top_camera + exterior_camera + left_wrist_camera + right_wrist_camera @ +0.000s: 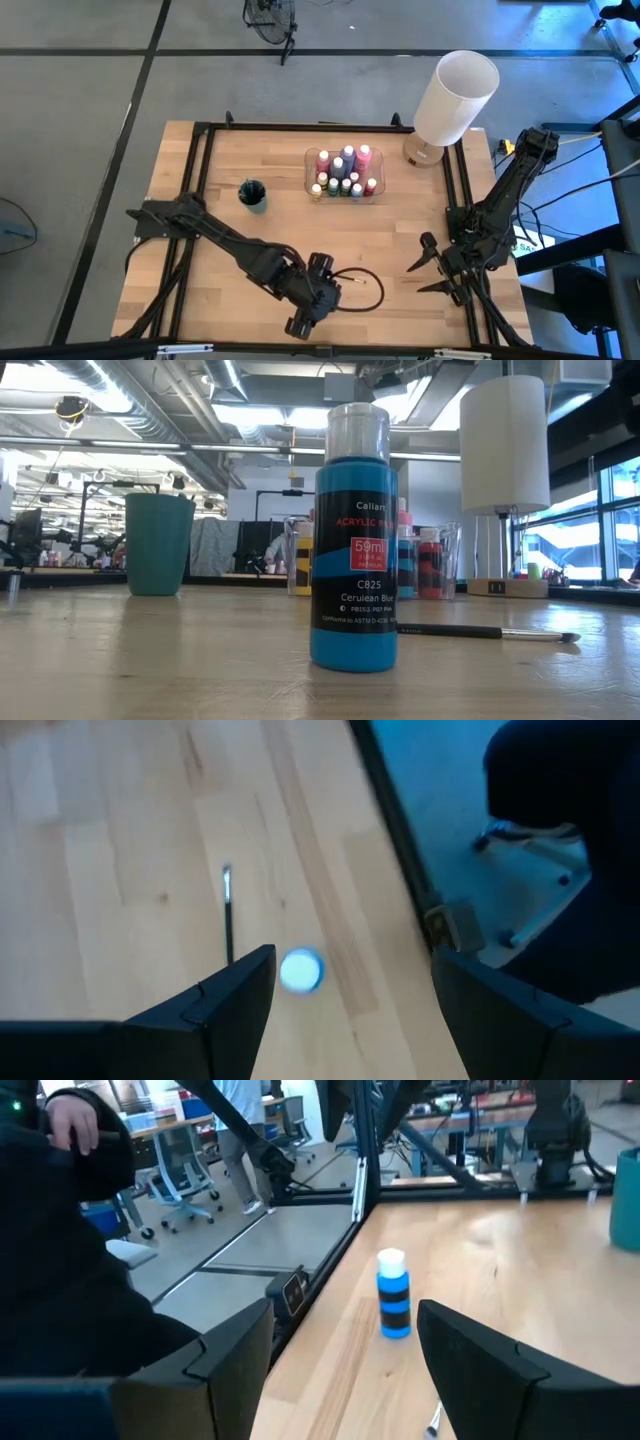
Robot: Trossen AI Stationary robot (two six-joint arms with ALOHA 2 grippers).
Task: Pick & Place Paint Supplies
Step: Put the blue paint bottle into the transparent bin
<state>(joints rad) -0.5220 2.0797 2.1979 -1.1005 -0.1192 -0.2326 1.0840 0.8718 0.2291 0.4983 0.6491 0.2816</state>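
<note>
Bottle of blue paint (353, 540) stands upright near the table's (400, 250) front edge, one brush (487, 632) lying just beside it. Left gripper (318, 297) hangs over the bottle w/ jaws spread, nothing held yet; looks like the pick step is starting. Next move probably: drop straight down, close on the cap, carry it back to the clear tray (345, 172) by the lamp (452, 98). Right gripper (432, 270) waits open at the table's right edge. Count: 1 loose bottle, 1 brush, approx. ten bottles in the tray, 1 teal cup (252, 194).
</note>
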